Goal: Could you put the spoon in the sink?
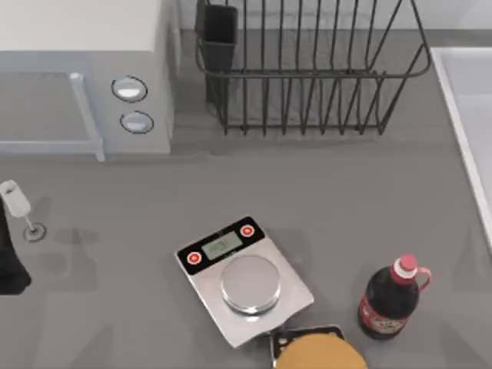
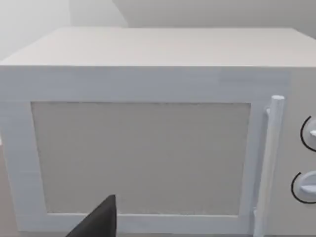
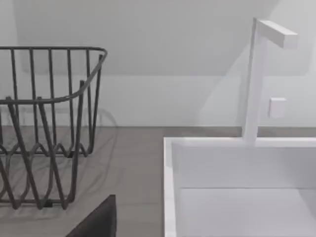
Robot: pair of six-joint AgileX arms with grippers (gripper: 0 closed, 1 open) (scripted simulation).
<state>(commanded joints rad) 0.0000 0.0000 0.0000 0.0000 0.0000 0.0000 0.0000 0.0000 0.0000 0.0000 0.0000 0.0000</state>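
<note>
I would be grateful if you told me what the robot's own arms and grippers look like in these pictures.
Little of them shows. The left arm is a matte black block at the top view's left edge. Each wrist view shows one plain black, wedge-shaped finger: left finger, right finger. No cables or markings are visible.

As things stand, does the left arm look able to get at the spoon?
Probably yes. The spoon lies on open counter at the top view's left edge, in front of the microwave, and the left arm sits just beside it with nothing between.
</note>
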